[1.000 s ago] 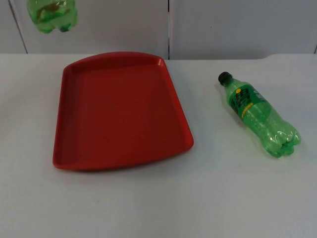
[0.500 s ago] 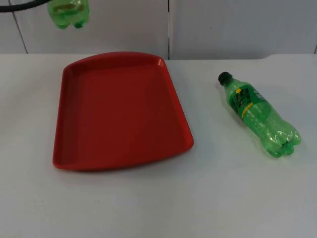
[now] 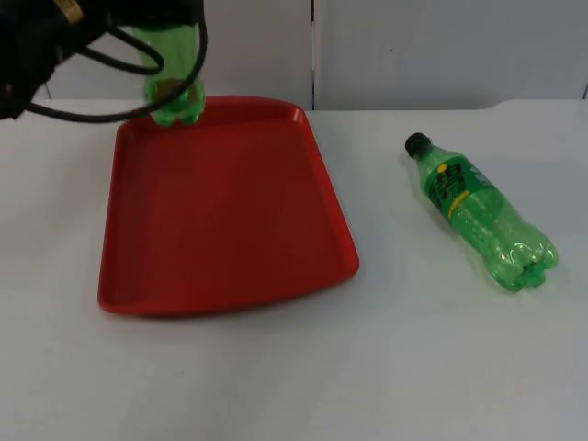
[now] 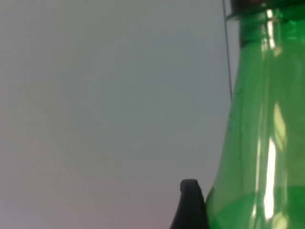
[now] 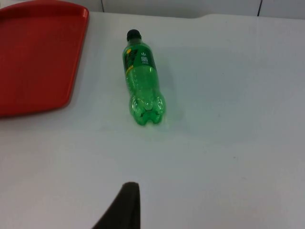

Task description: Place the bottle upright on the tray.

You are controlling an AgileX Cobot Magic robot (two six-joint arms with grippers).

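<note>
A green bottle (image 3: 170, 78) is held upright by the left gripper (image 3: 156, 23) over the red tray's (image 3: 230, 202) far edge, not yet set down. Right gripper is open and empty.

The top view looks down and forward from a fixed height over the white table top (image 3: 413, 367), taking in the grey partition wall (image 3: 441, 50) at the far edge; the right wrist view faces the same table from lower and farther back, sharing with the top view the lying green plastic bottle with a black cap (image 3: 480, 212) (image 5: 141, 78) and a corner of the shallow red plastic tray (image 3: 230, 202) (image 5: 38, 52); the left wrist view sits very close against an upright green plastic bottle (image 4: 262, 143) (image 3: 172, 69), facing the wall.
</note>
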